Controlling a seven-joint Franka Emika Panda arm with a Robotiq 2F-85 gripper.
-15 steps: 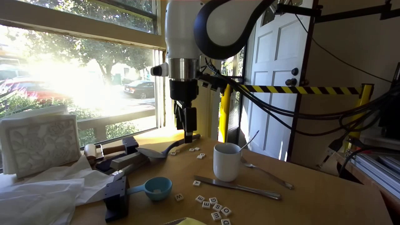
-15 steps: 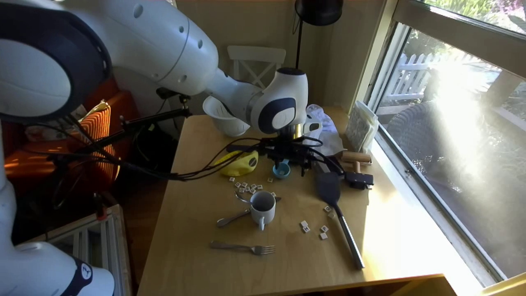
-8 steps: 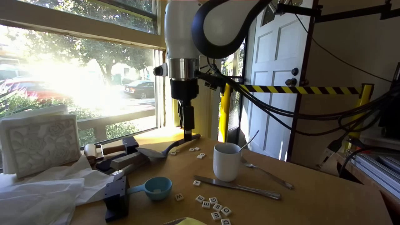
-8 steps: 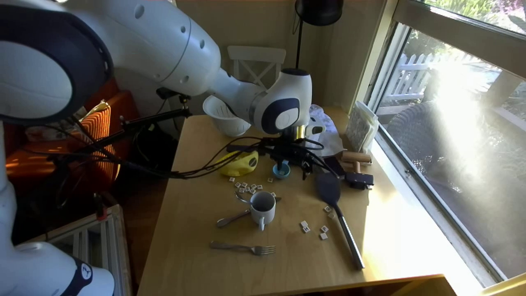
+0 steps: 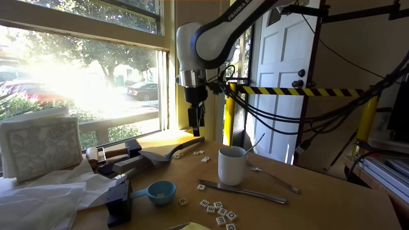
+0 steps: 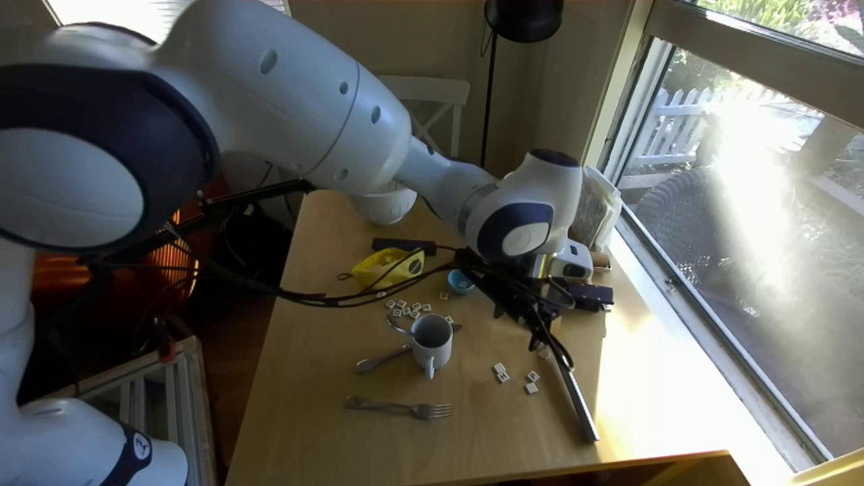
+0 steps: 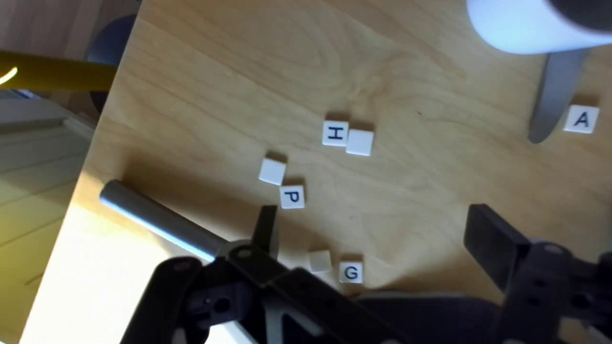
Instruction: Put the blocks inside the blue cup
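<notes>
Wrist view: the jaws of the gripper (image 7: 375, 227) are spread wide and nothing is held between them — a gap opened, it would seem, so that a small flat tile can be straddled and pinched by its edges. Between the fingers (image 7: 495, 246), as seen from the wrist, the tile marked G (image 7: 351, 272) and a blank tile (image 7: 320, 261) are laid just apart on the table (image 7: 430, 157). The tile marked H (image 7: 335, 133) is touched by a plain tile (image 7: 359, 142); a finger could hardly be slipped between that pair, so a lone tile would probably be taken more easily. By the spatula (image 7: 162, 220), whose handle is seen running in under a finger, any lowering there may be hampered.

In an exterior view the gripper is pointed down above the table, well apart from the blue cup (image 5: 164, 201). Inside the cup a pale square (image 5: 160, 195) is seen, likely a tile; the task may be judged begun, with many tiles left outside, among them a cluster (image 5: 222, 211) near the knife (image 5: 243, 191). The mug (image 5: 231, 169) is set off to one side, so it need not be crossed on the way to the cup. The cup's handle is pointed at a black box (image 5: 119, 199) — whether it is braced there cannot be told.
</notes>
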